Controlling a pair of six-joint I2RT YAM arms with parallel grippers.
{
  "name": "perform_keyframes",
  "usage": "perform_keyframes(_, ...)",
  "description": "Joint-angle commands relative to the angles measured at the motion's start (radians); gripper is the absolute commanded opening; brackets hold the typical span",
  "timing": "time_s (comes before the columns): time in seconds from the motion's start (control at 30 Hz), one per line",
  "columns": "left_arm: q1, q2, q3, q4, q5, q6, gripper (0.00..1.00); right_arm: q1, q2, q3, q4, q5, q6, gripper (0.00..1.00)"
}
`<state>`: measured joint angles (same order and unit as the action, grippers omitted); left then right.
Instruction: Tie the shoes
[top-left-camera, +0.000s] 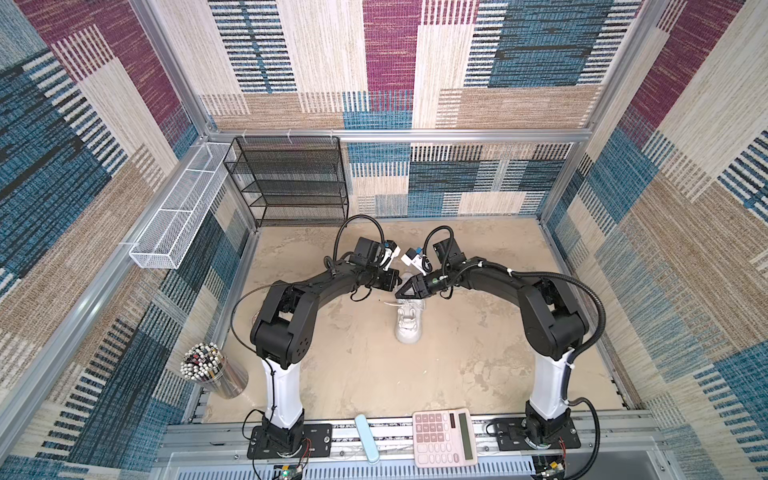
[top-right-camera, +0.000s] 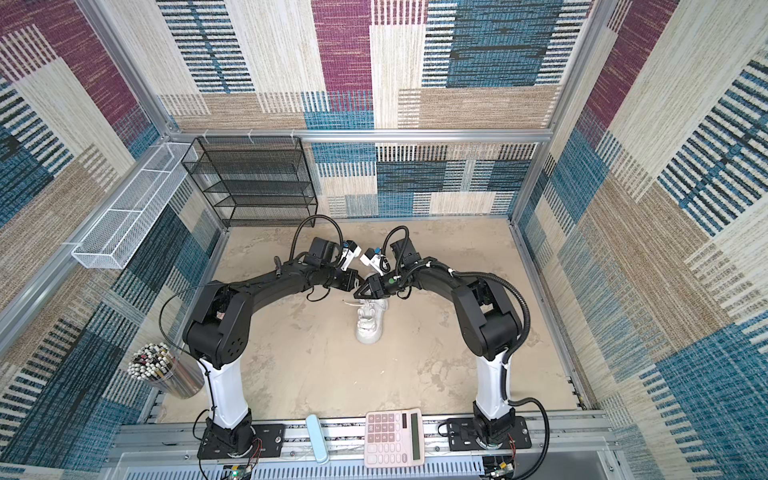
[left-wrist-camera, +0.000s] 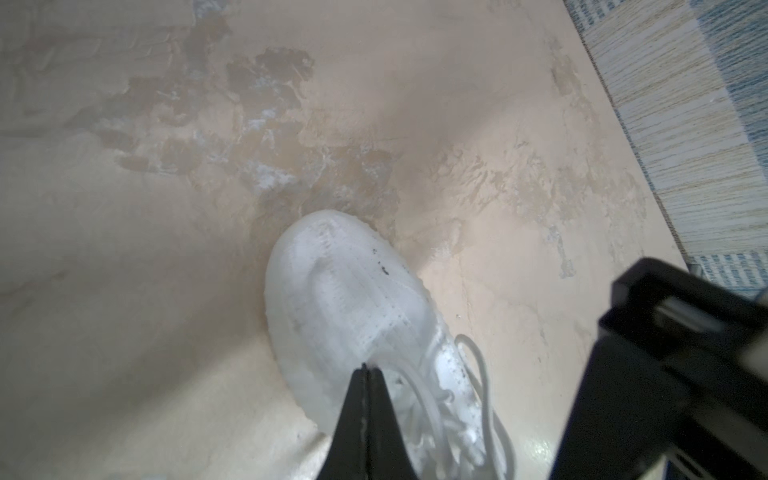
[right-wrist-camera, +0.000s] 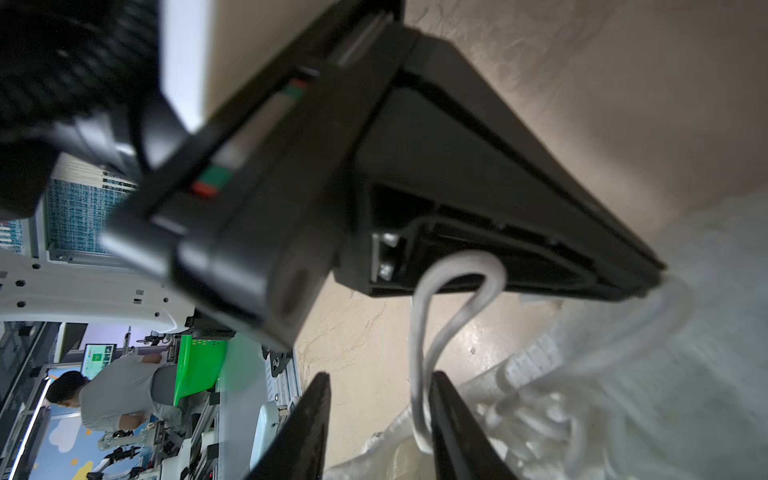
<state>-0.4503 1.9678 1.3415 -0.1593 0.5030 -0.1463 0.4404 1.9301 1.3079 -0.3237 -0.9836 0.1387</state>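
Note:
One white sneaker (top-left-camera: 409, 322) (top-right-camera: 371, 324) stands mid-table, toe toward the back wall, its thin white laces loose over the tongue. Both arms meet above its toe end. My left gripper (left-wrist-camera: 368, 368) (top-left-camera: 394, 286) is shut, and a lace (left-wrist-camera: 419, 395) runs out of its tip down to the eyelets. My right gripper (right-wrist-camera: 380, 378) (top-left-camera: 400, 292) is open. A lace loop (right-wrist-camera: 419, 332) hangs between its fingers, close against one finger (right-wrist-camera: 446, 399), and rises to the left gripper's body (right-wrist-camera: 478, 174). The shoe's toe end is partly hidden under the grippers in both top views.
A pink calculator (top-left-camera: 444, 436) and a pale blue case (top-left-camera: 368, 436) lie on the front rail. A cup of pencils (top-left-camera: 208, 368) stands front left. A black mesh shelf (top-left-camera: 291, 178) and a white mesh basket (top-left-camera: 174, 216) are at the back left.

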Motion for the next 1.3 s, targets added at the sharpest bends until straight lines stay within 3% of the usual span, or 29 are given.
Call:
perform_keyframes(0.0, -0.001, 0.008, 0.017, 0.025, 0.037, -0.021, 0.00, -0.026, -0.053, -0.037, 0.067, 0.053, 0.058, 0.47)
perform_keyframes(0.2, -0.011, 0.009, 0.021, 0.025, 0.049, -0.019, 0.00, -0.082, -0.079, -0.098, 0.129, 0.123, 0.119, 0.45)
perform_keyframes(0.67, -0.016, -0.017, -0.002, 0.025, 0.041, -0.016, 0.00, -0.090, 0.027, -0.053, 0.257, 0.104, 0.243, 0.36)
perform_keyframes(0.97, -0.018, -0.020, -0.011, 0.033, 0.043, -0.016, 0.00, -0.090, 0.070, -0.025, 0.275, 0.062, 0.255, 0.23)
perform_keyframes(1.13, -0.018, -0.029, -0.022, 0.045, 0.041, -0.017, 0.00, -0.090, 0.070, -0.036, 0.296, 0.053, 0.269, 0.03)
perform_keyframes(1.27, -0.017, -0.047, -0.041, 0.069, 0.030, -0.021, 0.00, -0.090, 0.051, -0.063, 0.317, 0.072, 0.298, 0.00)
